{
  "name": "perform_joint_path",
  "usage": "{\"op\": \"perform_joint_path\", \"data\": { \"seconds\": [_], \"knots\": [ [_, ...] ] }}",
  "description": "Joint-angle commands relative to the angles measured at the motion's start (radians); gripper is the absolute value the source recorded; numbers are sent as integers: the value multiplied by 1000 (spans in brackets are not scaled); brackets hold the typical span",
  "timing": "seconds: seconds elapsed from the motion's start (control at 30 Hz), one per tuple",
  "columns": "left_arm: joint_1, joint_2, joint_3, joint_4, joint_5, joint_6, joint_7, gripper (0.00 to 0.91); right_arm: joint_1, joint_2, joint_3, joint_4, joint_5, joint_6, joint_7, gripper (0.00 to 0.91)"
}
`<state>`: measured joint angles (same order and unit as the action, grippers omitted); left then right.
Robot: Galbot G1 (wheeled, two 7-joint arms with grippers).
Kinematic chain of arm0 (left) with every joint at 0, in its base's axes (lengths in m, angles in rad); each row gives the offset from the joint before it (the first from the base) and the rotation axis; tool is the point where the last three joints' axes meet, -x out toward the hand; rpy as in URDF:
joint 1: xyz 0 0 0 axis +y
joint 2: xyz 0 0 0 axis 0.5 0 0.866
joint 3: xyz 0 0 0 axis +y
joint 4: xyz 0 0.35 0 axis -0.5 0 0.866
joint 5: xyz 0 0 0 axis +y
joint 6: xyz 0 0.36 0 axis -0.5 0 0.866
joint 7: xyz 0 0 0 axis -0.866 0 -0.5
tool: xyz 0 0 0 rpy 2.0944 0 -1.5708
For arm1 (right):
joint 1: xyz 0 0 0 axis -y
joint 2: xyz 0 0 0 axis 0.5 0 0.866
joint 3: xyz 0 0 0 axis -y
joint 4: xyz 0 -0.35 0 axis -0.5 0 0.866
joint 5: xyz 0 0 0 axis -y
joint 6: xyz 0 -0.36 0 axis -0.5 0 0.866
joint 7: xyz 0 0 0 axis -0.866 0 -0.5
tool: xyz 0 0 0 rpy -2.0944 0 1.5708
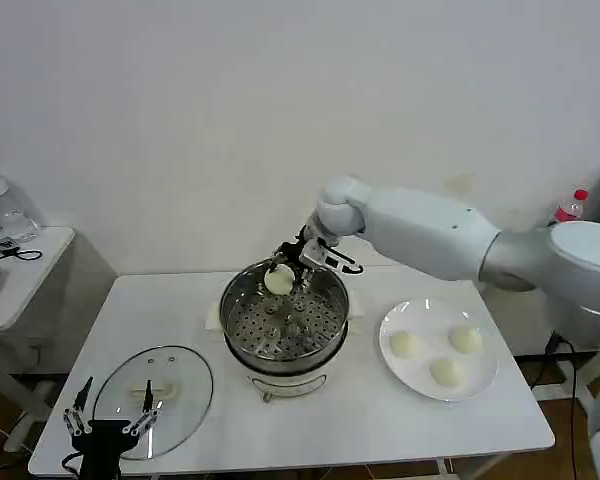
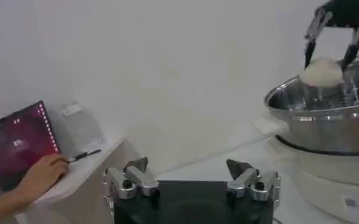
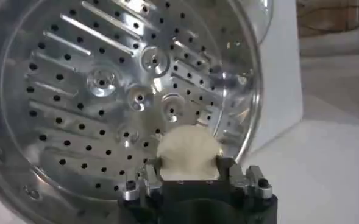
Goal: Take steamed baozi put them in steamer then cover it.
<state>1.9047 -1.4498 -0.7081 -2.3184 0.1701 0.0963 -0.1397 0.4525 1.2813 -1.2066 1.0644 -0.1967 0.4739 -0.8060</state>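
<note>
The steamer [image 1: 283,325] stands in the middle of the table, its perforated tray [image 3: 106,103] bare. My right gripper [image 1: 283,272] hangs over the pot, shut on one steamed baozi [image 1: 278,281], seen between the fingers in the right wrist view as a cream bun [image 3: 188,153] above the tray. Three more baozi [image 1: 443,356] lie on the white plate [image 1: 438,385] to the right. The glass cover [image 1: 153,398] lies flat at the table's front left. My left gripper [image 1: 112,418] rests open over the cover's near edge, nothing between its fingers [image 2: 136,173].
A small side table [image 1: 20,275] stands to the left with a jug and small items. In the left wrist view a person's hand [image 2: 42,176] rests by a tablet on that side table. Bare tabletop lies in front of the steamer.
</note>
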Motion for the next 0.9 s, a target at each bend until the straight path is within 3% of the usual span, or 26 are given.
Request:
{"op": "perform_joint_path", "data": {
  "seconds": [0.03, 0.3, 0.43, 0.47, 0.53, 0.57, 0.8, 0.9],
  "knots": [
    [1, 0, -1, -1, -1, -1, -1, 907, -41, 45, 19, -89, -139, 78, 26, 625],
    [6, 0, -8, -6, -3, -4, -6, 907, -69, 101, 54, -186, -226, 120, 52, 625],
    [7, 1, -11, -11, -3, -4, -6, 907, -73, 112, 52, -194, -220, 123, 53, 635],
    [8, 2, -11, -12, -4, -4, -6, 907, -74, 114, 52, -191, -219, 123, 53, 675],
    [9, 2, -12, -14, -4, -4, -6, 907, -75, 116, 49, -183, -219, 124, 51, 877],
    [9, 3, -12, -15, -4, -4, -7, 907, -75, 116, 47, -180, -220, 124, 50, 907],
    [10, 0, -3, -19, -2, -4, -7, 907, -55, 105, 38, -151, -192, 128, 56, 907],
    [9, 0, -2, -19, -2, -3, -6, 907, 2, 69, 19, -82, -114, 90, 15, 907]
  ]
}}
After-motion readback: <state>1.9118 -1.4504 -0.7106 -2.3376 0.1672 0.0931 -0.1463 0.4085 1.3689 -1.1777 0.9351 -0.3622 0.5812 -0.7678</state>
